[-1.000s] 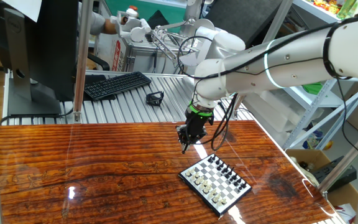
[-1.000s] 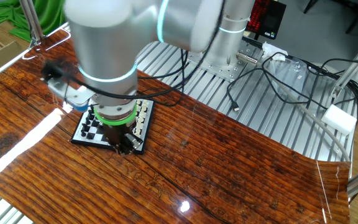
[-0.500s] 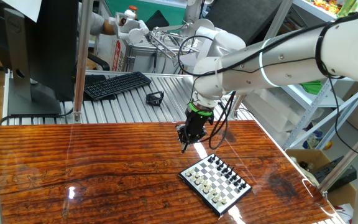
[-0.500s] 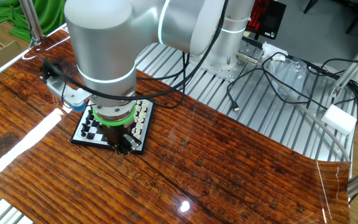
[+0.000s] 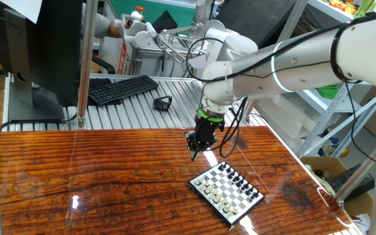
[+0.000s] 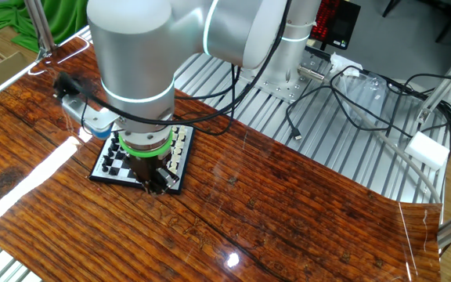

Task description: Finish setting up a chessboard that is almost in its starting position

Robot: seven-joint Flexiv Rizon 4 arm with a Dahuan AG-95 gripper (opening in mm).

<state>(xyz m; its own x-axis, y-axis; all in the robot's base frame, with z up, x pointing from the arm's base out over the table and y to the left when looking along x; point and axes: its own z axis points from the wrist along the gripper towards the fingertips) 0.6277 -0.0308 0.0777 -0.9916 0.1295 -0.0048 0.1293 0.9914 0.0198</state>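
The chessboard (image 5: 227,190) lies on the wooden table at the front right, a small checkered board with rows of tiny black and white pieces. In the other fixed view the arm covers its middle and only its edges (image 6: 110,161) show. My gripper (image 5: 193,153) points down, a little above the table, just beyond the board's far-left corner. In the other fixed view the gripper (image 6: 156,185) hangs over the board's near edge. Its fingers look closed together. Any piece between them is too small to see.
A black keyboard (image 5: 123,89) and a small black object (image 5: 162,102) lie on the metal slats behind the table. A monitor (image 5: 41,52) stands at the back left. Cables (image 6: 351,94) and the arm's base (image 6: 292,55) sit on the slats.
The arm's upper links have shifted slightly. The gripper stays at almost the same spot by the board.
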